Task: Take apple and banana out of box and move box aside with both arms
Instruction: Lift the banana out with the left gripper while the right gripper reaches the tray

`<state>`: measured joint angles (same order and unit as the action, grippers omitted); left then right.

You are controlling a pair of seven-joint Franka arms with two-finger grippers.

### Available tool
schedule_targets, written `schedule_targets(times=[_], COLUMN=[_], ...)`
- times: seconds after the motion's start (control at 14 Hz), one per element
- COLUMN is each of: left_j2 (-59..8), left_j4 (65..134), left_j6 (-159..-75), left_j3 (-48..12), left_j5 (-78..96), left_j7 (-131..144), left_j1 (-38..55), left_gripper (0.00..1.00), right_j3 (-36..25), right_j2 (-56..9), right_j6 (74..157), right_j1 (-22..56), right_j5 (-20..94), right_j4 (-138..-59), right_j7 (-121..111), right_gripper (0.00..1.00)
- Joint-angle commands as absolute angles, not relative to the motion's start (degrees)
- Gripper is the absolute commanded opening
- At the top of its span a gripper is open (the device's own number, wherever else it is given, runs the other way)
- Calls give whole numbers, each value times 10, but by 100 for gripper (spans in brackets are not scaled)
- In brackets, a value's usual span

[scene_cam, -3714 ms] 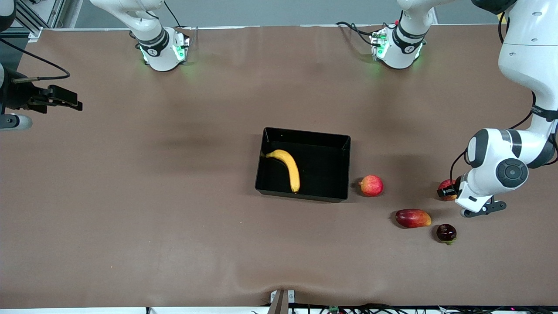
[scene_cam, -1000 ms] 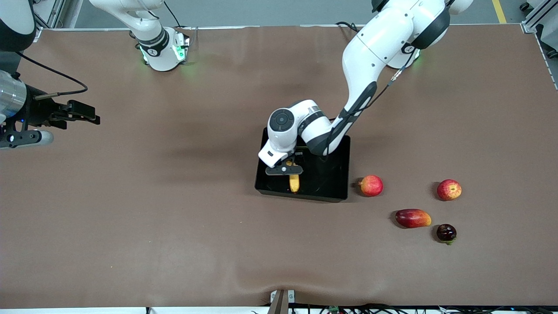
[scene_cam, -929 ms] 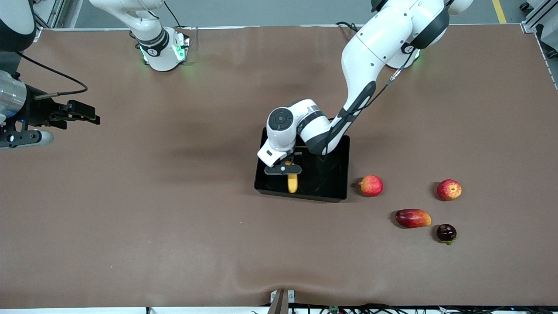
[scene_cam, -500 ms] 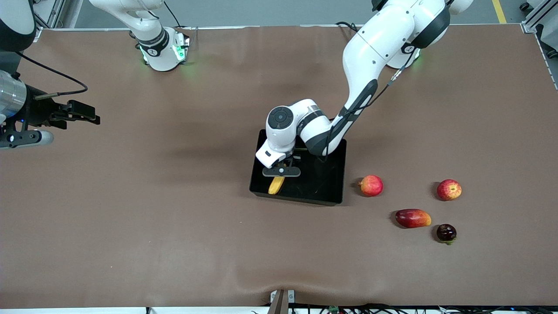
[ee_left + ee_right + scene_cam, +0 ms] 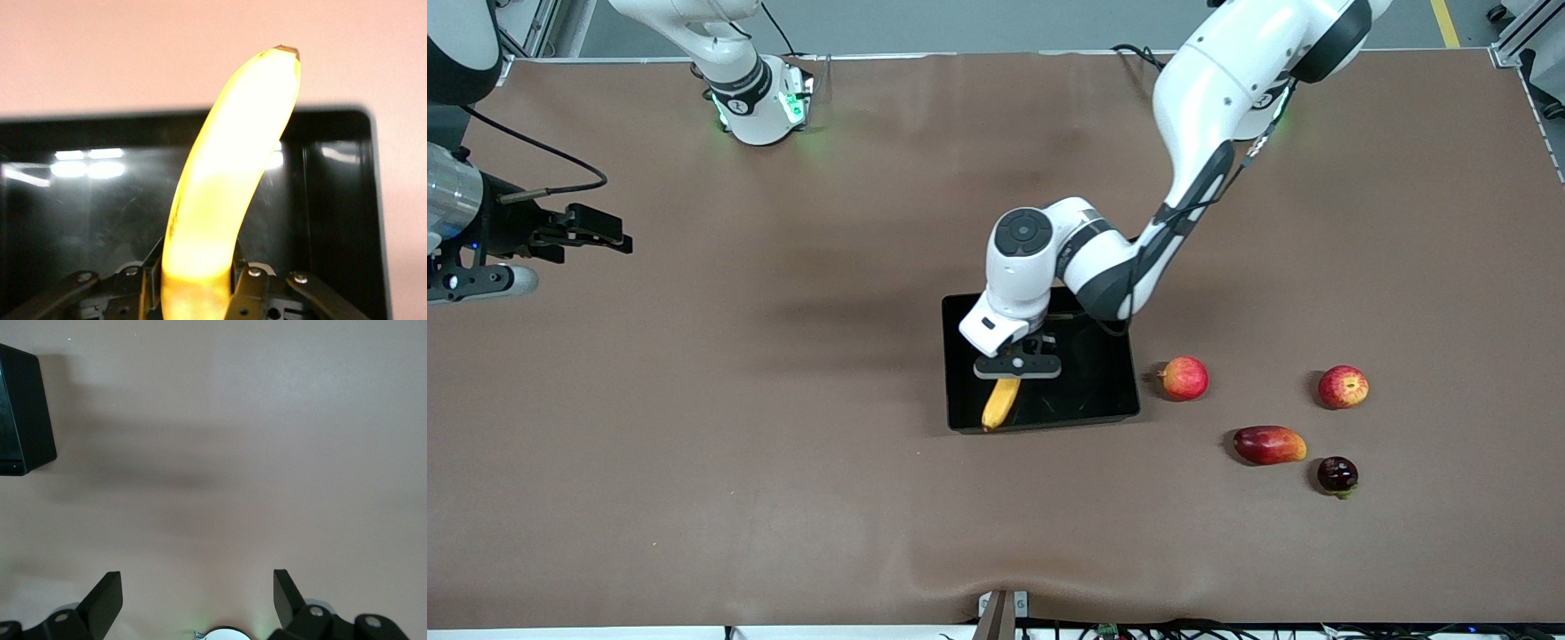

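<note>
Apple: already set out on the counter, near the left arm's end.
Banana: gripped by left claw, over the box.
Right claw: spread wide, kept waiting.
Left: box to be shifted.

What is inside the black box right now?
Only the banana shows in the box, gripped by the left gripper, its tip over the rim. The arm covers part of the floor. The right gripper waits open, apart.

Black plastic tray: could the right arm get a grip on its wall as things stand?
Probably yes: the right tool hangs open over bare table, and the shallow black plastic tray's wall toward it stands unobstructed.
</note>
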<state>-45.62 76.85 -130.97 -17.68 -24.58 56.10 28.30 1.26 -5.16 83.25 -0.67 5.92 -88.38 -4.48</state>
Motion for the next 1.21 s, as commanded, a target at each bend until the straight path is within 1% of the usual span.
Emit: schedule_targets(times=[0.0, 0.07, 0.21, 0.43, 0.5, 0.71, 0.86, 1.07, 1.14], left_j2=[-398, -373, -325, -283, -272, -240, -235, -247, -257], left_j4=[761, 776, 805, 836, 849, 916, 962, 1008, 1030], left_j6=[-1267, -1261, -1205, -1138, -1129, -1129, -1130, -1157, -1184], left_j3=[-180, -193, -206, -239, -252, -314, -346, -345, -345], left_j5=[-248, -232, -201, -182, -168, -146, -149, -155, -162], left_j7=[550, 545, 538, 463, 451, 378, 311, 240, 213], left_j1=[245, 215, 161, 69, 38, -91, -176, -246, -273], left_gripper=[0, 0, 0, 0, 0, 0, 0, 0, 0], right_j3=[14, 14, 14, 14, 14, 14, 14, 14, 14], right_j2=[-49, -49, -52, -86, -95, -126, -154, -198, -214], right_j6=[828, 829, 836, 852, 866, 910, 956, 1026, 1053], right_j1=[12, 26, 60, 104, 117, 163, 203, 245, 264], right_j5=[65, 65, 65, 78, 83, 85, 84, 84, 82], right_j4=[-881, -881, -880, -869, -869, -869, -869, -869, -869], right_j7=[-21, -15, 2, 7, 8, 46, 81, 112, 121], right_gripper=[100, 100, 100, 100, 100, 100, 100, 100, 100])
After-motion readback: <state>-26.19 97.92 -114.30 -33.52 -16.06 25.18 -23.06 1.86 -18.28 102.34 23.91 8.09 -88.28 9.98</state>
